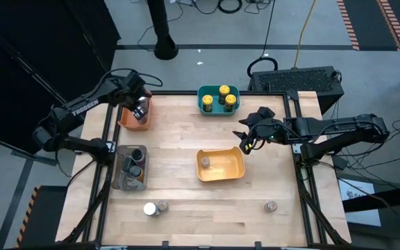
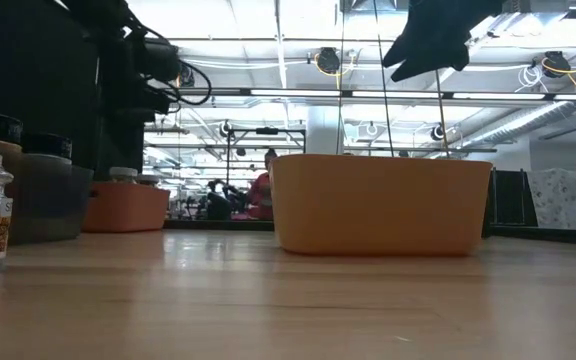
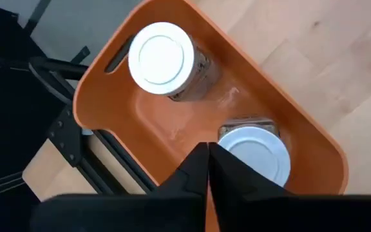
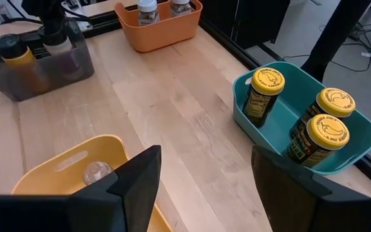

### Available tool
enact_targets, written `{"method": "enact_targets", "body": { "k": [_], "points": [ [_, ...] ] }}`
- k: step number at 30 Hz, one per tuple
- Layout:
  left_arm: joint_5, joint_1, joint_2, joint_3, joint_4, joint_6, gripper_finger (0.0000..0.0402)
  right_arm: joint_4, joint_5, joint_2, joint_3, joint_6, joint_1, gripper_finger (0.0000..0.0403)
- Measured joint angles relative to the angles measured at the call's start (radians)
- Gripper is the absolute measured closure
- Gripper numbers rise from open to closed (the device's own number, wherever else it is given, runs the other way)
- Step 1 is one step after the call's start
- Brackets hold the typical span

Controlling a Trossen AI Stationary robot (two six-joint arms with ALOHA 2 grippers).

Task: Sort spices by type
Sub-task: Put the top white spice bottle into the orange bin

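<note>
My left gripper (image 3: 208, 151) is shut and hovers over the orange bin (image 1: 126, 119) at the table's far left. Two white-lidded jars (image 3: 161, 57) (image 3: 256, 151) stand in that bin. My right gripper (image 4: 205, 174) is open and empty, raised above the far right corner of the yellow bin (image 1: 221, 167), which holds one jar (image 4: 97, 171). The teal bin (image 1: 207, 105) holds three yellow-lidded jars (image 4: 266, 80). Dark-lidded jars (image 1: 136, 154) stand in the grey bin (image 1: 119, 182). Three loose jars (image 1: 150, 208) (image 1: 162, 207) (image 1: 271, 206) stand near the table's near edge.
The teal bin sits at the table's far edge and the grey bin along its left edge. Bare wood lies between the bins and in the table's middle (image 1: 179, 139). In the low view, a person (image 2: 263, 190) shows in the room beyond the table.
</note>
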Motion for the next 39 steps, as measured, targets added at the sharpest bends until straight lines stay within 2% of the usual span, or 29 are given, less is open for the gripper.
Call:
{"method": "enact_targets", "body": {
  "k": [4,12,21,30,33,39],
  "points": [
    [-0.032,0.0,0.014,-0.001,0.039,0.007,0.0389,0.0,0.0,0.008,0.0,0.002,0.0,0.0176],
    [-0.033,0.005,0.049,-0.001,0.033,0.033,0.0397,-0.001,0.0,0.046,0.0,0.004,0.0,0.0176],
    [0.034,0.001,0.076,-0.001,0.002,0.09,0.0398,0.0,0.0,0.066,0.0,0.004,0.0,0.0176],
    [0.014,-0.028,0.076,-0.001,0.033,0.166,0.0399,0.001,0.0,0.066,0.0,0.015,0.0,0.0176],
    [-0.055,-0.033,0.058,-0.002,0.096,0.137,0.0399,0.017,0.001,0.066,0.0,0.029,0.0,0.0176],
    [-0.032,-0.077,-0.051,-0.002,0.112,0.104,0.04,0.038,0.007,0.075,0.0,0.092,0.03,0.0176]
  ]
}}
